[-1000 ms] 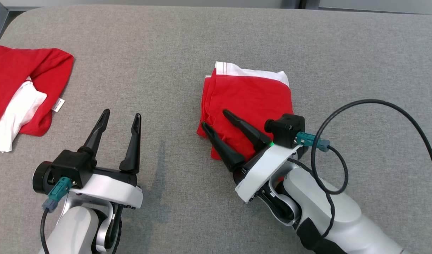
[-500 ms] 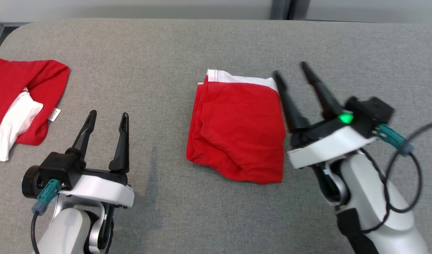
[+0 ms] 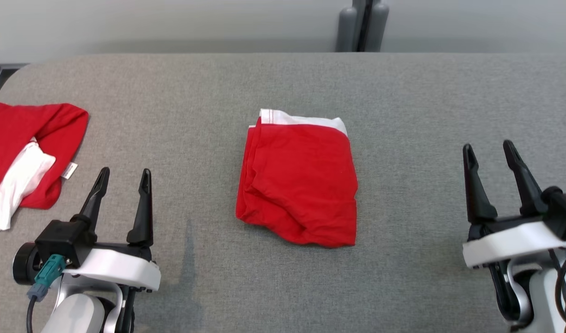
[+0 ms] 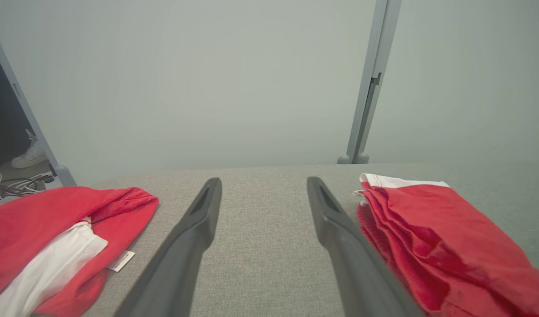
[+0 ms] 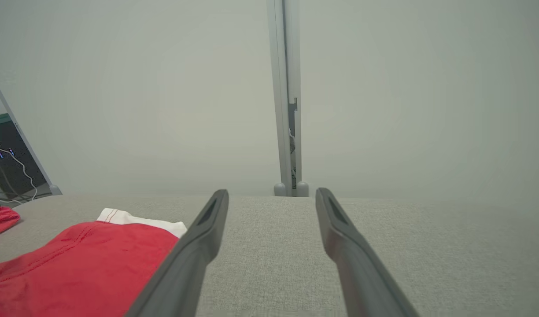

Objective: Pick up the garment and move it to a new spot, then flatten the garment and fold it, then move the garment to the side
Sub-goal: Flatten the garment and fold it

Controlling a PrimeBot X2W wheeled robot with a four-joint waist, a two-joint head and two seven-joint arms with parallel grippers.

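One folded red garment with a white waistband (image 3: pixel 298 185) is lying mid-way across the one grey fabric-covered table (image 3: pixel 426 101). One crumpled red-and-white garment (image 3: pixel 24 152) is sitting at its left edge. Two grippers are flanking the folded piece, well apart from it: left gripper (image 3: pixel 124 173) and right gripper (image 3: pixel 488 148), both spread wide, gripping nothing.

place: lab | cues: grey padded table (image 3: pixel 426 92), partition panels (image 5: pixel 119 110), floor cables (image 4: pixel 14 187)
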